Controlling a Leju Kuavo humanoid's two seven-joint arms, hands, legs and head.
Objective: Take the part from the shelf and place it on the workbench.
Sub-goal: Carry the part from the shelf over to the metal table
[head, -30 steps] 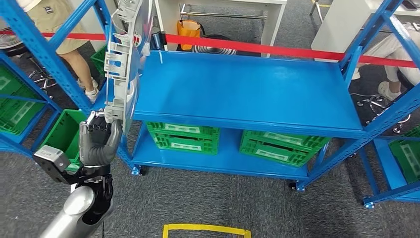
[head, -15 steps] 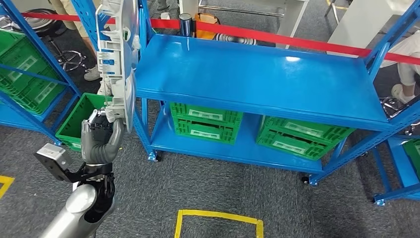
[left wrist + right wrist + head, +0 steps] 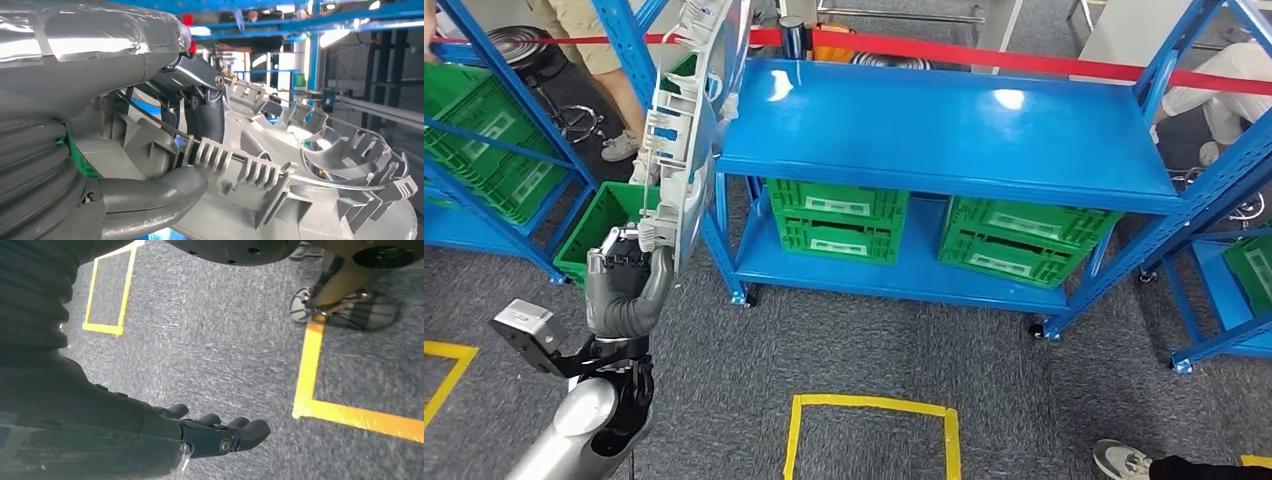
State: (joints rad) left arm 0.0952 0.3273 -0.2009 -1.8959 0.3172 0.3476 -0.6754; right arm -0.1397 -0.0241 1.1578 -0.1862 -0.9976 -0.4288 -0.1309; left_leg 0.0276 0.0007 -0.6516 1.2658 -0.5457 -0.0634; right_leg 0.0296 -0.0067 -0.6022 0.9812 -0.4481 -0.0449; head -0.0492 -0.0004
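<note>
Against the pictures from a moment ago, the whole head view is being seen shifted: the blue shelf (image 3: 944, 125) is now lying further right and squarer in the frame, a second rack of green crates (image 3: 479, 150) is coming in at the far left, and a yellow floor marking (image 3: 872, 432) is sitting fuller at the near edge. This is being read as the robot's own turning, not as any move of the things. The part (image 3: 686, 120), a long pale grey moulded plastic piece with ribs and clips, is being held clear of the shelf, upright, just left of the shelf's left post, with its lower end in the left robot hand (image 3: 627, 285). By this judgement the take from the shelf is done and the carry to the worktop is under way; no worktop is being shown here. The left arm is being kept bent, the forearm rising from the near left, the hand raised with its back turned to the camera. In the left wrist view the thumb (image 3: 150, 192) is being pressed under a ribbed edge of the part while the dark fingers (image 3: 202, 107) are curled over it from the other side, so the hold is firm. The right robot hand (image 3: 220, 432) is hanging over the grey carpet, fingers loosely curled, holding nothing.
</note>
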